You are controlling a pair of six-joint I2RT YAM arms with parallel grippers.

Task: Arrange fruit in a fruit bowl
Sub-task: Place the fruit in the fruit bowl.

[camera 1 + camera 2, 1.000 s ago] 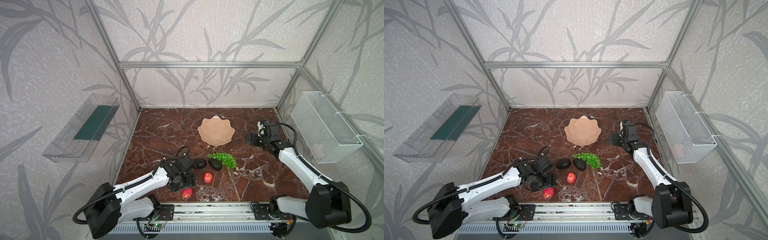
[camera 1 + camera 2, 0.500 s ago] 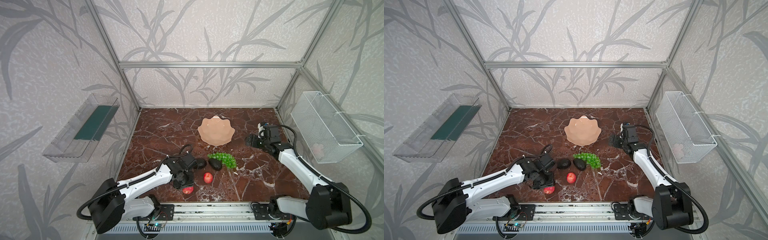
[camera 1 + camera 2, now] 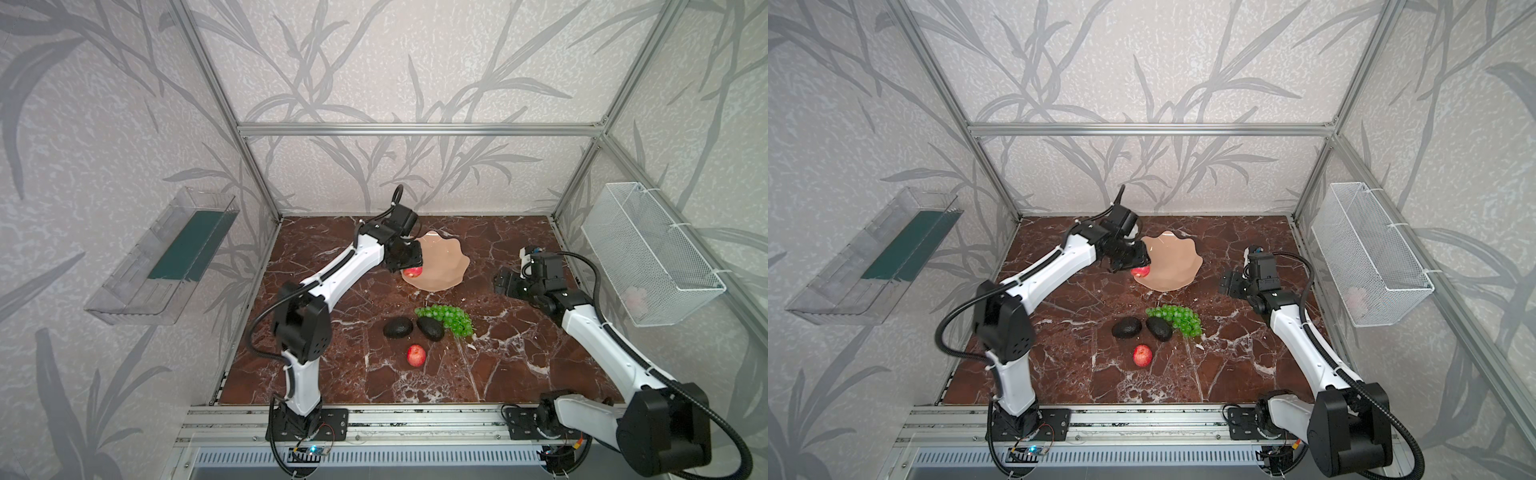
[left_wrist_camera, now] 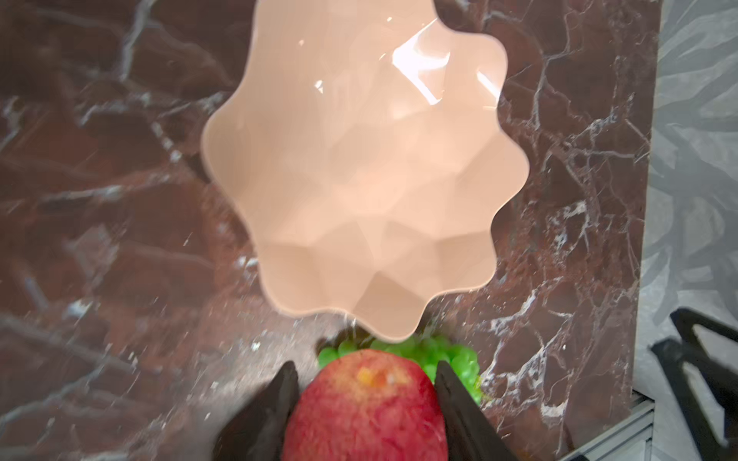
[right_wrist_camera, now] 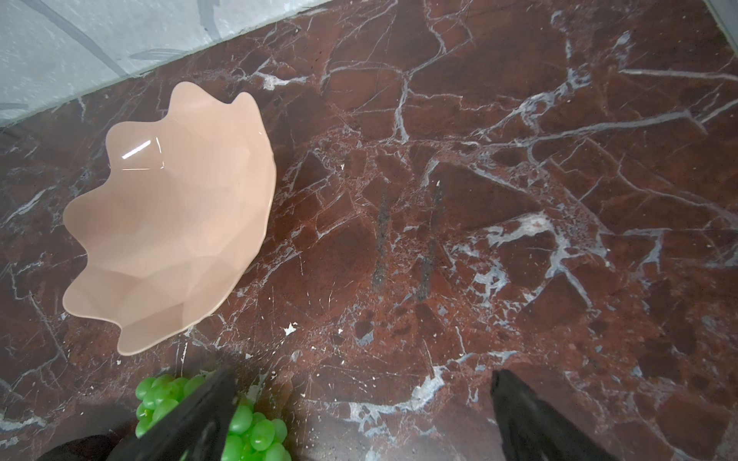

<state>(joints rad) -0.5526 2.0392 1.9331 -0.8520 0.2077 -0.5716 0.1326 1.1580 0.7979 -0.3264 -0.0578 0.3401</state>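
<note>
Red apple sits clamped in my left gripper above the left edge of the peach bowl, raised, I judge, to clear its wavy rim; my right gripper hangs wide open, empty, to the right

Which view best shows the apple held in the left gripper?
The left wrist view: the apple fills the foreground, clamped in the left gripper. Both top views show it only as a small red sliver under the gripper, by the fruit bowl. The right wrist view misses it.
</note>
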